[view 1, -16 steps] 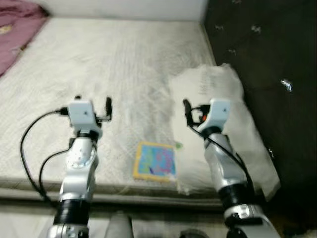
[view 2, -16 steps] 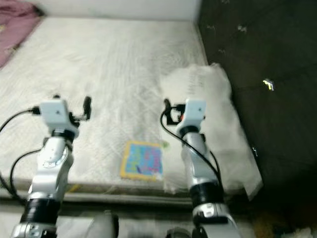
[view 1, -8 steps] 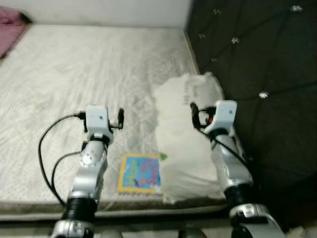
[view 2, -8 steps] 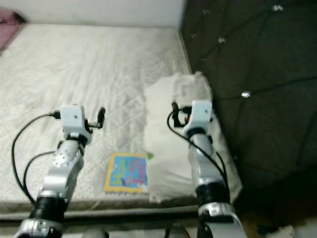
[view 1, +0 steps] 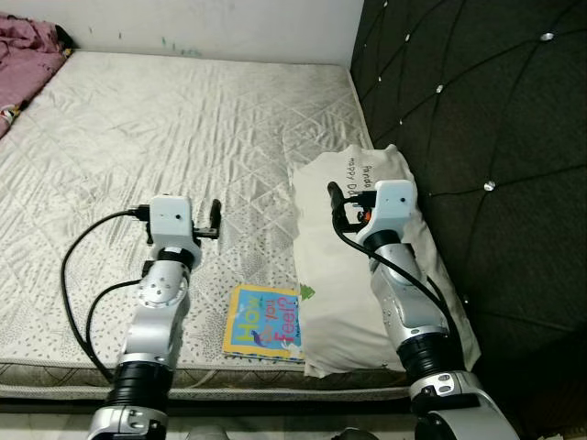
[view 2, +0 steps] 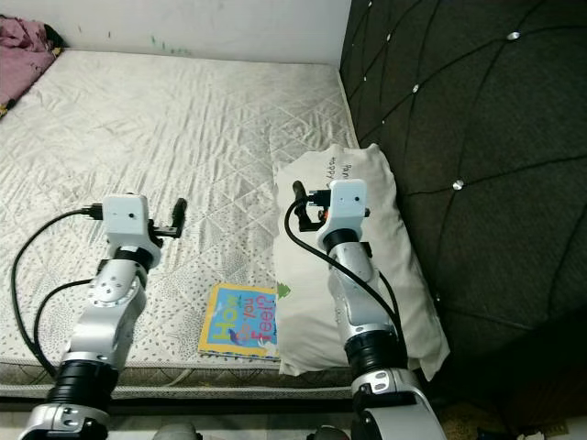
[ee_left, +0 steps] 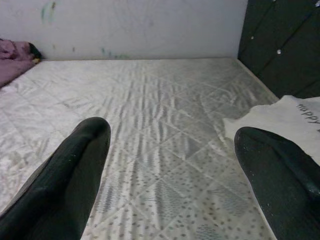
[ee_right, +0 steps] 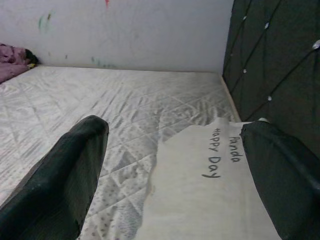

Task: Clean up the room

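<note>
While both end effectors hover spread and empty, left end effector (view 1: 215, 218) at nine, right end effector (view 1: 336, 197) over the pillow (view 1: 353, 266), you've tidied nothing: the book (view 1: 263, 322) lies at six on the mattress (view 1: 183, 128).

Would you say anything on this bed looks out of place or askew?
Yes. A colourful picture book lies on the bare mattress near its front edge, its corner tucked under the white pillow, and a pink blanket is bunched at the far left corner.
</note>
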`<state>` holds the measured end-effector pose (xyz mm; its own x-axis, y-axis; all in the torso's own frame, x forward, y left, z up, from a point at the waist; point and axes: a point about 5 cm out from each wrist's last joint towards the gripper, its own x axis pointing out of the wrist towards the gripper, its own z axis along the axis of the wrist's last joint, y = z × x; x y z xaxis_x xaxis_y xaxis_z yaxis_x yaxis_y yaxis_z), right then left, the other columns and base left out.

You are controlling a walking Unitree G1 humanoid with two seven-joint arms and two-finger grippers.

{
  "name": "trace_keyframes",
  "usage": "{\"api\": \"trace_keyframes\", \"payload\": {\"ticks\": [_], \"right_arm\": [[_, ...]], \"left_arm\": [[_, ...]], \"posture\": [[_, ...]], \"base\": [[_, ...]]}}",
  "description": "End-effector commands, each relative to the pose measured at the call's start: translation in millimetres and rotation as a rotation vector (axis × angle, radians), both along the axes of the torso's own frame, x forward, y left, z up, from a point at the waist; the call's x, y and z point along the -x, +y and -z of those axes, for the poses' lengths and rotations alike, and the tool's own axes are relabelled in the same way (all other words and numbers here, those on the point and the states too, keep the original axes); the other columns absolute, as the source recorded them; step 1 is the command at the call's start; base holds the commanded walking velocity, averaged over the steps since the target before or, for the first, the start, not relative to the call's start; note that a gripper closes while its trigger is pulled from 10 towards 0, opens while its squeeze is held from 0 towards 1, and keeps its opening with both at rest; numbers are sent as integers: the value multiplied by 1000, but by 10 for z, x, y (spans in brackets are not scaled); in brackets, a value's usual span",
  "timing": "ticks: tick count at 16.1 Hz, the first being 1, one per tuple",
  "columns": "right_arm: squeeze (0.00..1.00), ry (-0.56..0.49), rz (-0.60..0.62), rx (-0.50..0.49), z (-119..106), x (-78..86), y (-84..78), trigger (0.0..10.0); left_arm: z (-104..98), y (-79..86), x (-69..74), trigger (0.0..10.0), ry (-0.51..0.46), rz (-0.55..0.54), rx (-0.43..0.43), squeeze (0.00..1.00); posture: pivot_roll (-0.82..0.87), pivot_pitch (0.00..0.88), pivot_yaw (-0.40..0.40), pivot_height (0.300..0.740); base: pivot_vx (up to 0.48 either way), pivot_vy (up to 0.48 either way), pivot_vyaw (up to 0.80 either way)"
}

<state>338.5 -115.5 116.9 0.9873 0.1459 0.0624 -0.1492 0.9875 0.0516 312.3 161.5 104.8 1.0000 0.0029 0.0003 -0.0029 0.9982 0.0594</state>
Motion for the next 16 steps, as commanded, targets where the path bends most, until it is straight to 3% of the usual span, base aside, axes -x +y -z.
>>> {"api": "trace_keyframes", "payload": {"ticks": [1, 5, 16], "right_arm": [[0, -19, 13, 15, -35, 8, -21, 10000], [0, -8, -8, -3, 7, 58, 16, 10000], [0, 20, 3, 20, 114, 131, 18, 10000]], "left_arm": [[-70, -50, -28, 10000, -14, 25, 22, 0], [-77, -128, 0, 10000, -14, 47, 67, 0], [35, -154, 81, 10000, 26, 47, 67, 0]], "posture": [[60, 0, -10, 740], [66, 0, -27, 740], [58, 0, -12, 740]], "base": [[0, 0, 0], [0, 147, 0], [0, 478, 0]]}}
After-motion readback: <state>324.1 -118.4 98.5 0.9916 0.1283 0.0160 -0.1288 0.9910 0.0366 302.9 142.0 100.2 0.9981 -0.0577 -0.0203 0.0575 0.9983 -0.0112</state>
